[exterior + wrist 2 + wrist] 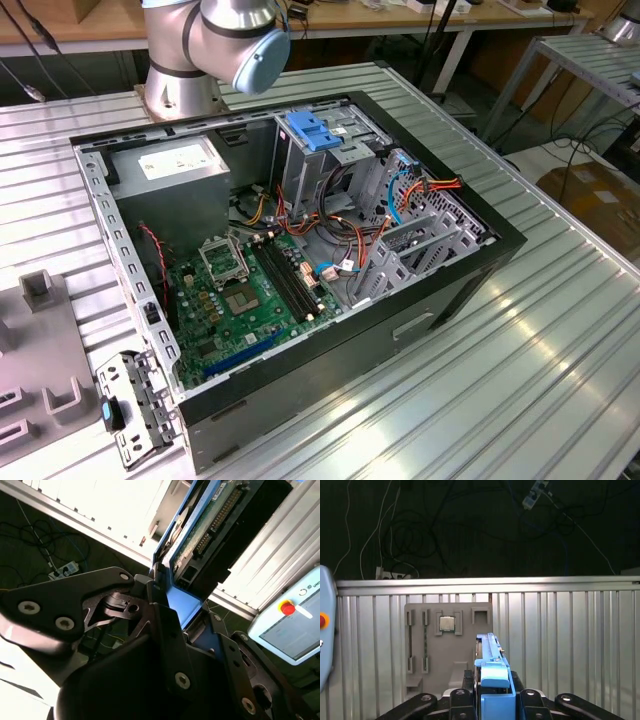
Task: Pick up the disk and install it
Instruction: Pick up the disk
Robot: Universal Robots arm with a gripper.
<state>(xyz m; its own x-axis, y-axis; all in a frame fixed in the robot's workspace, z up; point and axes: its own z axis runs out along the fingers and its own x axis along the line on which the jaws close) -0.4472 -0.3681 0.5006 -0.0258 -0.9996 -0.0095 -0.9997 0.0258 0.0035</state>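
My gripper [492, 705] is clamped on the disk [491, 667], so the pick-up is done; fitting it into the computer case [450, 300] is not. The disk stands on edge, its long axis running straight out from my grip toward the ribbed table [570, 645] beyond.

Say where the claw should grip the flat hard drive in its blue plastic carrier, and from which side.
Grip the flat rectangular hard drive in its blue plastic carrier at one end, coming end-on, the black claw closing across its thin thickness onto the two broad faces. Both wrist views show that hold.
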